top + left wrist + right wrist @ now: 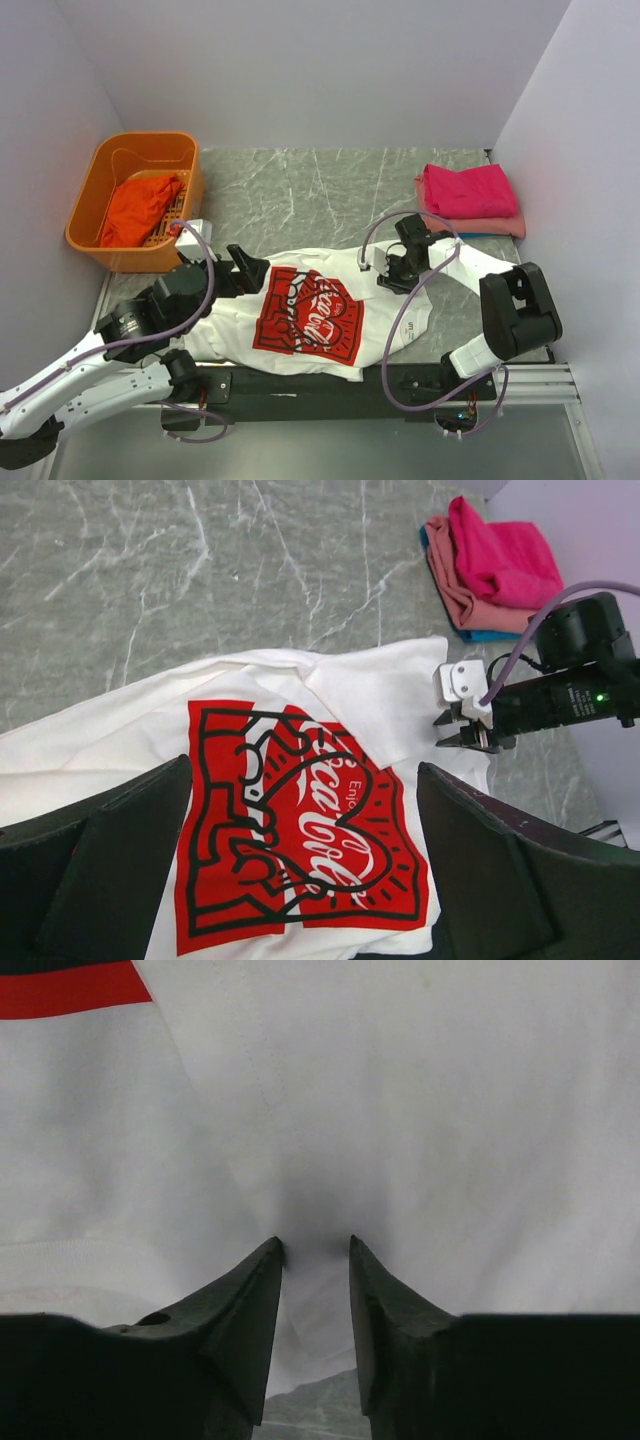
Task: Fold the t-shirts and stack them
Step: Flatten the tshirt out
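A white t-shirt (300,345) with a red rectangular print lies spread at the near middle of the table. One sleeve is folded in over its chest (375,695). My left gripper (243,275) hovers open above the shirt's left side, the print showing between its fingers (303,780). My right gripper (384,281) is down at the shirt's right edge (400,1110). Its jaws are narrowed around a fold of white cloth (315,1245) but still stand apart. Folded magenta (468,188) and pink (485,226) t-shirts are stacked at the far right. An orange-red t-shirt (140,205) lies in the basket.
The orange plastic basket (95,190) stands at the far left corner. The folded stack (500,560) has a blue edge showing underneath. Grey marble tabletop (320,190) lies between basket and stack. Walls close in on the left, back and right.
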`<state>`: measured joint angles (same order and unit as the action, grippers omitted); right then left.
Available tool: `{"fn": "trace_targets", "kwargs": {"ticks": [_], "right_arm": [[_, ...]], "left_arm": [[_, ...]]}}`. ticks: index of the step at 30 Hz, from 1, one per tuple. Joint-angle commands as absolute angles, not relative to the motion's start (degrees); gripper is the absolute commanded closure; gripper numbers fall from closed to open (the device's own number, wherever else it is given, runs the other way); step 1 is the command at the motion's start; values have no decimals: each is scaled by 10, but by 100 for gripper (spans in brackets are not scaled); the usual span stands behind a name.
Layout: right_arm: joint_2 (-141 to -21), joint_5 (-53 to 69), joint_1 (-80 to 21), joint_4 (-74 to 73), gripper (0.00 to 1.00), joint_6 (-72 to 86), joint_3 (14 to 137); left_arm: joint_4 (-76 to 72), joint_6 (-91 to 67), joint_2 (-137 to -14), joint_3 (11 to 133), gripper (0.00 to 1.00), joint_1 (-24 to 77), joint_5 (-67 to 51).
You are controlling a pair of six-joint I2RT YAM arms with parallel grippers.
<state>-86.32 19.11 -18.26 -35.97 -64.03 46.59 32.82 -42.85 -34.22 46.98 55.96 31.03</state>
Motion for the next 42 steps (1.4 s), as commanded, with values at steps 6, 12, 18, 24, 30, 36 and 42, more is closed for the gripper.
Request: {"fn": "trace_targets", "kwargs": {"ticks": [6,12,18,24,30,36,42], "right_arm": [[-823,218,-186,-395,83,-618,510],[-802,215,-186,-403,95,-576,570],[-934,110,-185,-305,100,-464,763],[-1205,-65,-185,-225,47,-240,1136],[-1256,-124,-179,-279,23,-215,1245],[-1054,79,-140,-299,23,-299,936],[-899,226,-105,-383,25,-349,710]], "left_arm": [[291,-421,-319,445,0,561,326],[284,-416,-323,442,1,561,331],[275,-401,-329,445,1,561,346],[289,-414,-326,452,1,561,357],[294,-427,-309,437,1,558,355],[252,-401,-333,421,0,557,350],[214,-377,-394,408,1,552,323]]}}
